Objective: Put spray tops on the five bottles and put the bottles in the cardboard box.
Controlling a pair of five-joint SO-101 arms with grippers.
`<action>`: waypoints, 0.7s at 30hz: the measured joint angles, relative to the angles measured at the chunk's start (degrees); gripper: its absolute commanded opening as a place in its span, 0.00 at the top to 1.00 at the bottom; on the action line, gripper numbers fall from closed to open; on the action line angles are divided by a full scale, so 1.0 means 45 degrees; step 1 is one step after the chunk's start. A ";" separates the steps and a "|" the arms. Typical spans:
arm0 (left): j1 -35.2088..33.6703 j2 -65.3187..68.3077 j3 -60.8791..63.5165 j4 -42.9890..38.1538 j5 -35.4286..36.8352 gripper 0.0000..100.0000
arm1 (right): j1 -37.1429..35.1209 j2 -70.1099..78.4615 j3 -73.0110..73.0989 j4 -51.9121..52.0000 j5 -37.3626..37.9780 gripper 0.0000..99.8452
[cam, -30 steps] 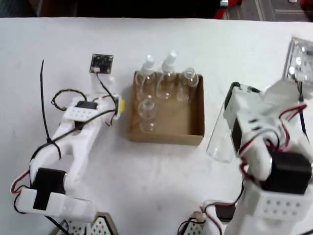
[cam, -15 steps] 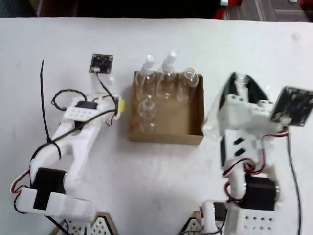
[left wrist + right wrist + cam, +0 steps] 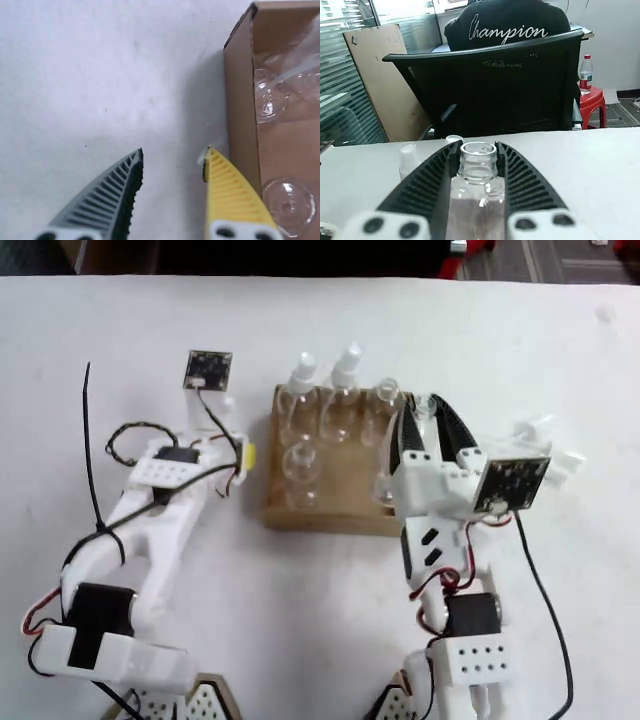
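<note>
Bottle (image 3: 478,160) pinched by right pincer (image 3: 428,410) over cardboard box (image 3: 340,516) right edge | left pincer (image 3: 174,150) spread beside left wall

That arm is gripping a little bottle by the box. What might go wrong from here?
The held bottle in the right hand has an open neck and no spray top, so it may get boxed unfinished. It hangs at the edge of the cardboard box, close to an uncapped bottle standing inside. Lowering it could snag the wall or knock that one over.

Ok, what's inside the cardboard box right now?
Four stand inside: two bottles with spray tops, two open-necked bottles. The right gripper, holding a fifth bottle, hides the box's right side.
</note>
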 measured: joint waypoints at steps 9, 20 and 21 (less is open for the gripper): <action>0.0000 0.0000 0.0000 0.0000 0.0000 0.81 | -0.0020 0.0000 0.2383 -0.3673 0.0000 0.98; 0.0000 0.0000 0.0000 -0.0020 0.0000 0.81 | -0.1582 0.0000 0.2579 -0.3868 0.2579 0.98; 0.0000 0.0000 0.0000 -0.0020 0.0000 0.81 | -0.1602 0.0000 0.2579 -0.3907 0.2833 0.98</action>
